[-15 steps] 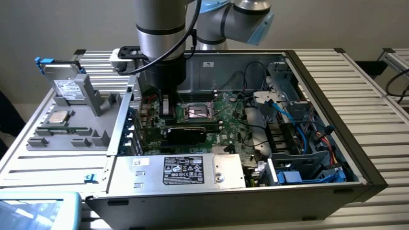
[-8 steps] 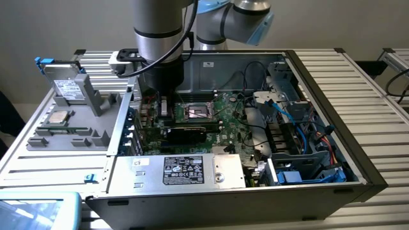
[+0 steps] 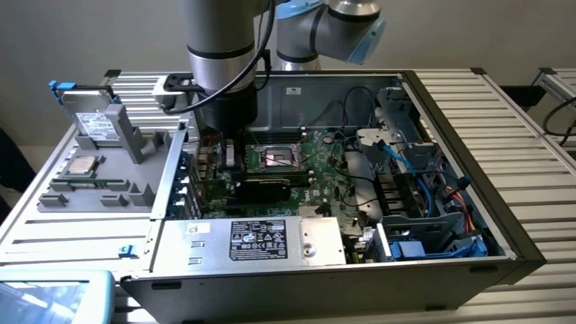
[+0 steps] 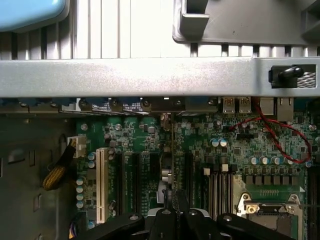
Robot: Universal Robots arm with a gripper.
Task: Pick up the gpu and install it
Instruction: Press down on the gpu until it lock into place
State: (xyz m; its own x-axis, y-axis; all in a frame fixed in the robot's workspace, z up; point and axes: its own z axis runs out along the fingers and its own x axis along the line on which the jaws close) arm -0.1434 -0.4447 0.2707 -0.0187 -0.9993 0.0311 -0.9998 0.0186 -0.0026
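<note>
The gpu (image 4: pixel 172 165) shows edge-on in the wrist view as a thin upright card over the green motherboard's (image 4: pixel 220 150) expansion slots, one end close to the case's rear wall (image 4: pixel 150 77). My gripper (image 4: pixel 172 209) is shut on the card's upper edge. In the exterior view the gpu (image 3: pixel 261 183) is a black cooler face standing low inside the open computer case (image 3: pixel 450 101), just in front of the CPU socket (image 3: pixel 280 158). There my gripper (image 3: pixel 234 156) reaches down into the case above the card. Whether the card sits fully in its slot I cannot tell.
A grey fixture tray (image 3: pixel 99 196) at the exterior view's left carries a silver hard drive (image 3: pixel 94 123) and a processor chip (image 3: pixel 83 164). The power supply (image 3: pixel 261 239) fills the case's near corner. Blue and black cables (image 3: pixel 423 162) crowd the exterior view's right. A white slot (image 4: pixel 101 185) lies beside the card.
</note>
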